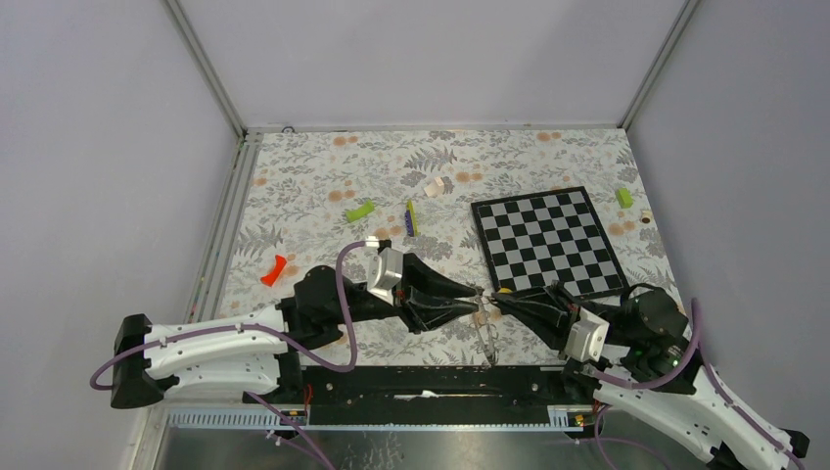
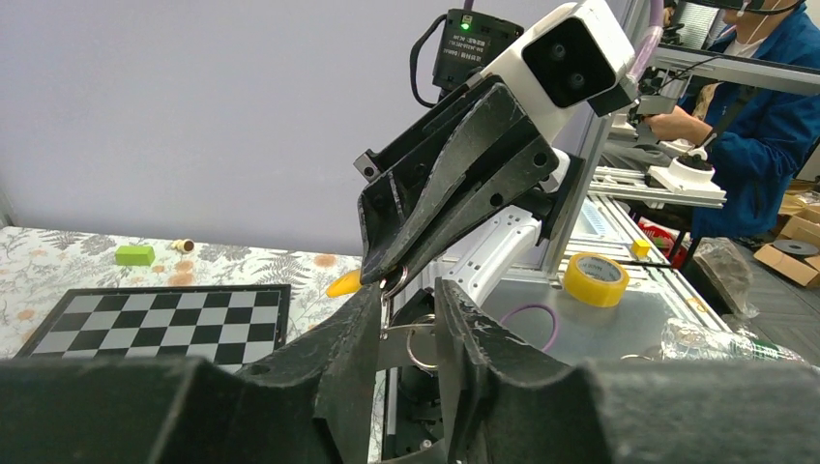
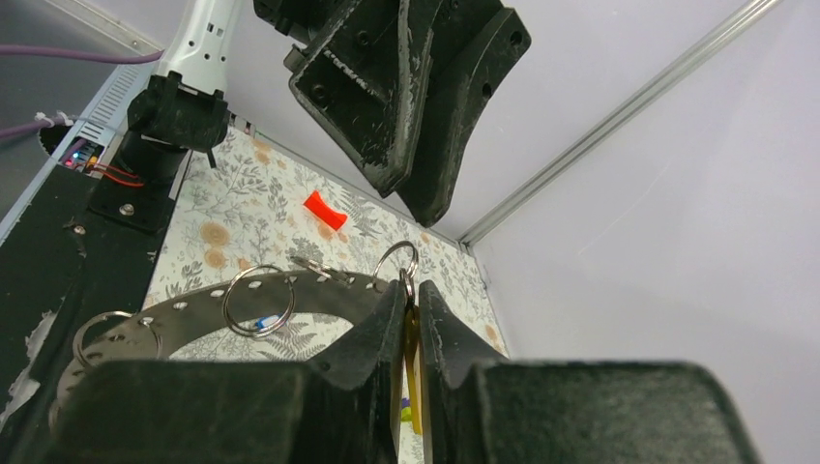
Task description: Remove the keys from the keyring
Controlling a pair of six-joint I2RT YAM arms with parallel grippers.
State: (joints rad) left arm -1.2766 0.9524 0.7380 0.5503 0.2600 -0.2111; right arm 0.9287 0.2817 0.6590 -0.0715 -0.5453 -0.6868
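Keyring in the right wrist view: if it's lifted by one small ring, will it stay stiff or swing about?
The keyring looks like a flat perforated metal band, so it probably keeps its shape. The small split rings hang loosely through its holes, so they would likely swing. The right claw pinches thin metal, so it may pivot there.

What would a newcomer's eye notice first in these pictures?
Two black grippers almost meet tip to tip above the table's near edge: the left gripper and the right gripper, which pinches a yellow-tagged key. A black-and-white chessboard lies behind the right one.
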